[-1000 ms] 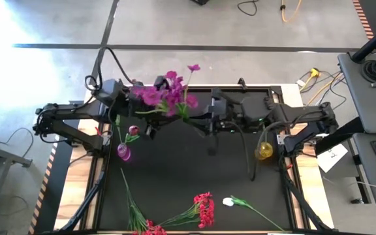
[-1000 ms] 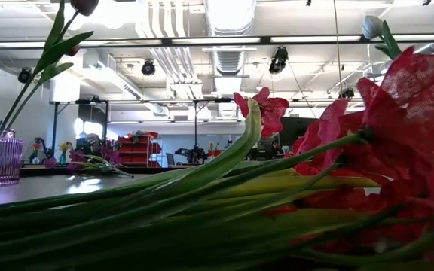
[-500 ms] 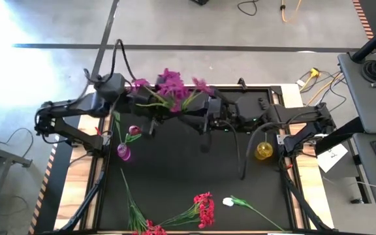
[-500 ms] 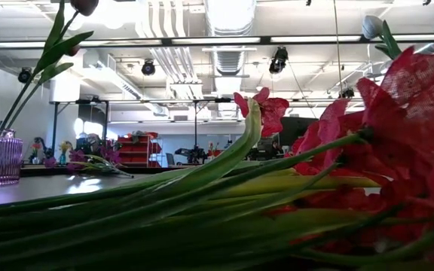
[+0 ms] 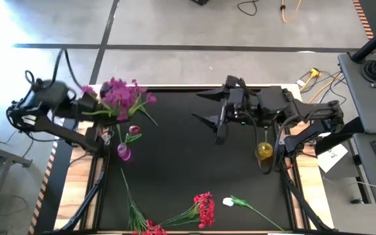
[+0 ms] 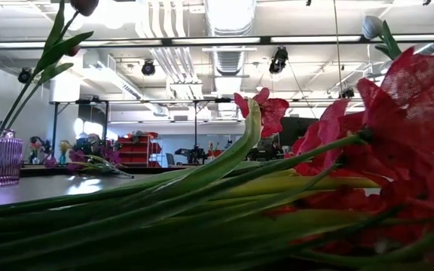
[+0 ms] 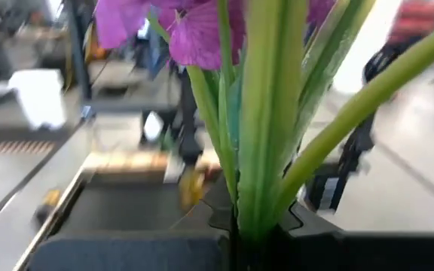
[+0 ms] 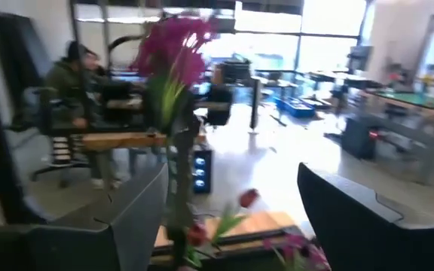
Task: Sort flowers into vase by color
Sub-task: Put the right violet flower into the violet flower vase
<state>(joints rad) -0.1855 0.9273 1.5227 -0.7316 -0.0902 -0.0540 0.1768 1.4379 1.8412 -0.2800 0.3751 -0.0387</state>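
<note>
Overhead, a black desk [image 5: 188, 170] stands on grey concrete floor [image 5: 175, 23]. The left gripper [image 5: 95, 108], clamped tight on a purple flower bunch [image 5: 119, 94], sits at the desk's far left corner. The right gripper [image 5: 207, 111] hangs with fingers spread, holding nothing. Red flowers [image 5: 204, 209] lie at the near edge beside a white tulip [image 5: 228, 202].

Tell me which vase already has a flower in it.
The purple vase near the left arm: a pink bud stands in it. The yellow vase by the right arm holds a white tulip.
</note>
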